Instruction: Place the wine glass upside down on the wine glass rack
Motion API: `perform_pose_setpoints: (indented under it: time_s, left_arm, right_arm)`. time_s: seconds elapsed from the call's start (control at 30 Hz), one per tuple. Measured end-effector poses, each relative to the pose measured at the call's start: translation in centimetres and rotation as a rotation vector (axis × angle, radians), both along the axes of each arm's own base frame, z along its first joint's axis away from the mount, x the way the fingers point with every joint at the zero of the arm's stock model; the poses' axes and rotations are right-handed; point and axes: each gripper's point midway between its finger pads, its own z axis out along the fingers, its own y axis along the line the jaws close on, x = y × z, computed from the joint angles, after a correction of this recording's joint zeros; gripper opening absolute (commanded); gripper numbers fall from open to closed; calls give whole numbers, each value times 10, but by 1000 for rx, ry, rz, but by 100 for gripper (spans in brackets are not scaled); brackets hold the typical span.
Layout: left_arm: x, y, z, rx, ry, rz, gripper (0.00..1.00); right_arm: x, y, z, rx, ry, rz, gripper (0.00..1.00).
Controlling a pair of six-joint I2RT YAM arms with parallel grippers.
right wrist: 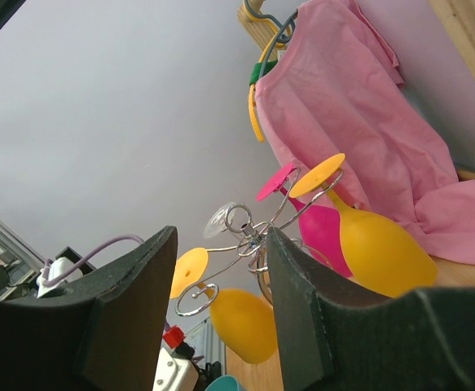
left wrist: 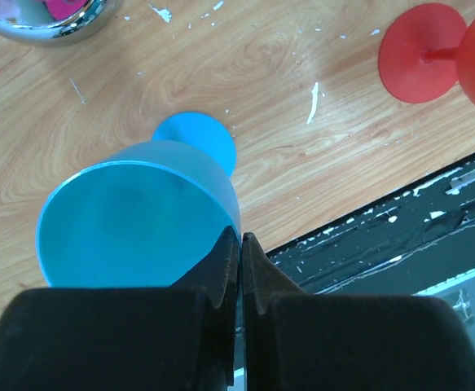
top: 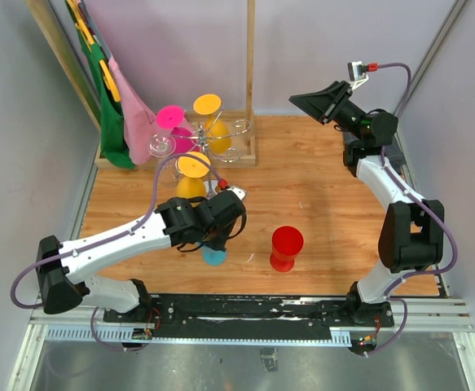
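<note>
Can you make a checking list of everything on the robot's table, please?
Surface: wooden table with white flecks.
Job's things: wine glass rack holds yellow glasses and a pink glass upside down; blue wine glass and red wine glass stand upright.
Clutter: nothing seen.
Grippers: left gripper shut on the blue wine glass's rim; right gripper open, empty, raised.
Cables: purple cables loop along both arms.
Surroundings: pink cloth on a hanger, wooden frame.
</note>
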Motion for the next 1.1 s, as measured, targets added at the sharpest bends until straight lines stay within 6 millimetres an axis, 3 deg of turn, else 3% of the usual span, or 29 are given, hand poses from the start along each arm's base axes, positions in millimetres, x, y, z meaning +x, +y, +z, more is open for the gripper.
perform_pose_setpoints:
  time_s: [0.13,0.33,0.53,0.9,1.1]
  left_arm:
    - [0,-4,15,-46,-10,11,0]
    - [5,-19,73,-215,-74,26,0]
    - [9,-18,131,-360,-163,48,0]
    - [11,-30,193,-504,-237,4,0]
    - [4,-39,239,-656,-273,-50,0]
  right_arm:
    - [0,0,0,0,1,0,50]
    - [1,0,-1,-3,4,-2,50]
    - [2,0,-3,-7,10,-5,50]
    - [5,1,-7,-21,18,-12,50]
    - [7,1,-10,-32,17,-17,50]
